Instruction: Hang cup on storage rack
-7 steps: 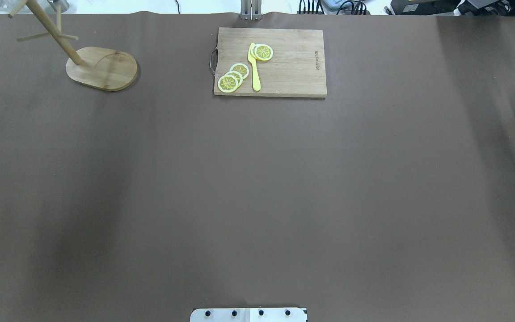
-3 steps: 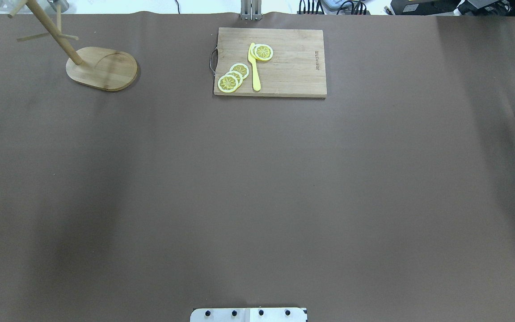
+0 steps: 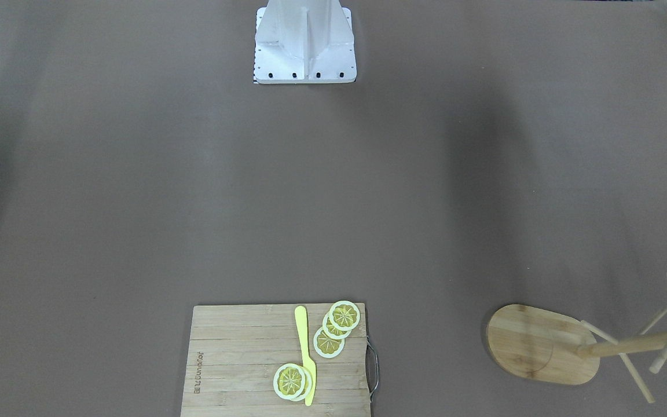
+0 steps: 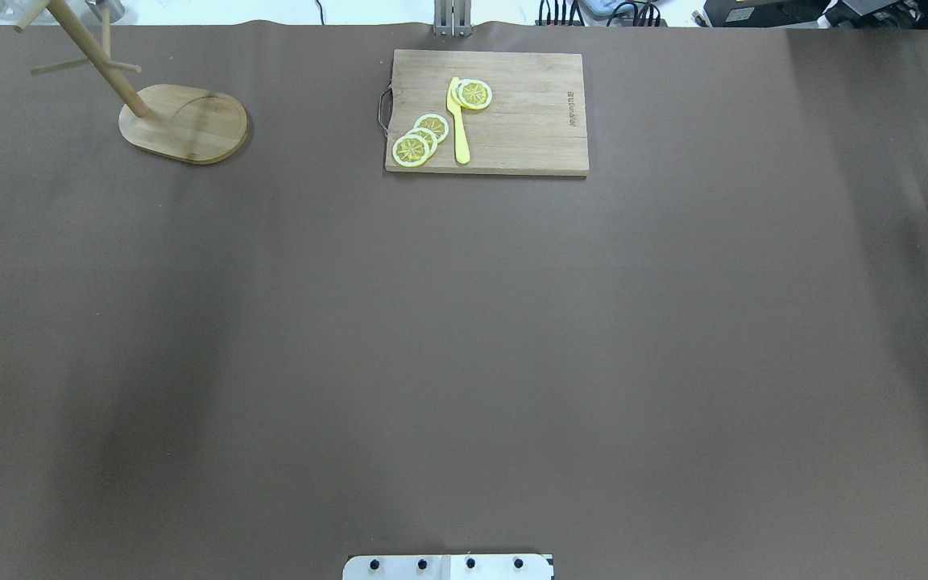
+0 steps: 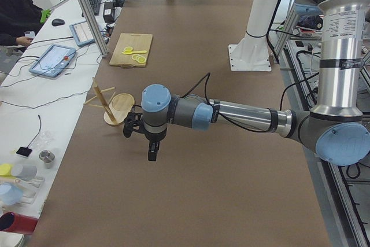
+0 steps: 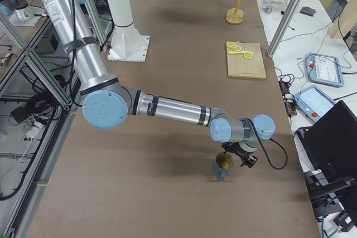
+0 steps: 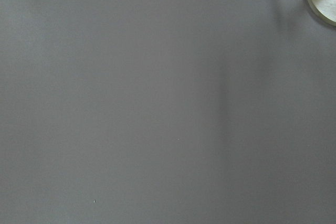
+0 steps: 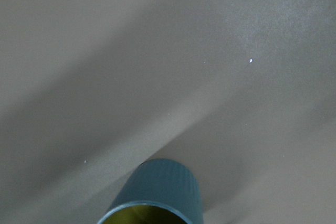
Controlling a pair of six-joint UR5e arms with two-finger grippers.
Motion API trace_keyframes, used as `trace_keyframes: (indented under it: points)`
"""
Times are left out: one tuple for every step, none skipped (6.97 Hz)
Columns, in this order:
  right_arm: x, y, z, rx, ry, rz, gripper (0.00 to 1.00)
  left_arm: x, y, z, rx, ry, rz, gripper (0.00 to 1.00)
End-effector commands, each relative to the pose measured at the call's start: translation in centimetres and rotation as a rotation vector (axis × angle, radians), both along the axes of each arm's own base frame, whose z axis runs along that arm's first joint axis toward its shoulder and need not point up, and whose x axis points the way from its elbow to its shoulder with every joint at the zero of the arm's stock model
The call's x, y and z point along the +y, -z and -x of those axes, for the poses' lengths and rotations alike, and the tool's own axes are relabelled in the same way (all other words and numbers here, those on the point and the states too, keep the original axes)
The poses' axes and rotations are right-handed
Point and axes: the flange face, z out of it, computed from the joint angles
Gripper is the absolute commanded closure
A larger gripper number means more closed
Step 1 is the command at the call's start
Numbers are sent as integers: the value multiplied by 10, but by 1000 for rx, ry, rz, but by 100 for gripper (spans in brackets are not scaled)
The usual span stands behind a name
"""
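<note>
The cup [image 6: 222, 173] stands at the table's [image 4: 464, 346] end on the robot's right, well apart from everything else. It is upright: its long axis runs vertically and the yellow mouth faces up. The overhead view cuts it off at the right edge, and the right wrist camera shows only its teal wall and rim from above. The handle shows in the right side view, pointing towards that camera.

The right gripper [image 6: 237, 159] hangs just above the cup's rim, on its outer side. It may be touching the rim, but the side view is too small to be sure, and I cannot tell whether the fingers are parted or closed.

The rack [image 4: 182, 122] stands at the far left corner, with its pole vertical and its pegs slanting upward. The left gripper [image 5: 151, 151] hovers over bare table near the rack's base, pointing down. Its grip cannot be judged either.

A board [image 4: 520, 129] with lemon slices [image 4: 424, 137] and a yellow knife [image 4: 459, 129] lies at the far edge.
</note>
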Motion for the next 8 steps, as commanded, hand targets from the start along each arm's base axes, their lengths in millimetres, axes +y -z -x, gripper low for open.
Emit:
trace_keyframes:
  points:
    - [0,-3,4,12,6,5,10,-4,-4,-1,0,-1,7,2]
    - [1,-5,7,15,12,4,10,-6,-6,-1,0,-2,11,2]
    - [3,-14,12,24,19,16,10,-6,-6,-1,0,-2,11,2]
    - [3,-15,12,24,19,19,10,-6,-6,-1,0,-2,11,2]
    - [4,-16,12,32,21,18,11,-7,-6,-1,0,-1,12,2]
    - [5,-17,12,34,20,22,32,-7,-7,-1,1,-2,13,2]
    - [5,-17,12,34,20,22,69,-7,-7,-1,0,-1,13,2]
    - [6,-19,12,34,21,24,91,-9,-6,-1,0,-2,12,2]
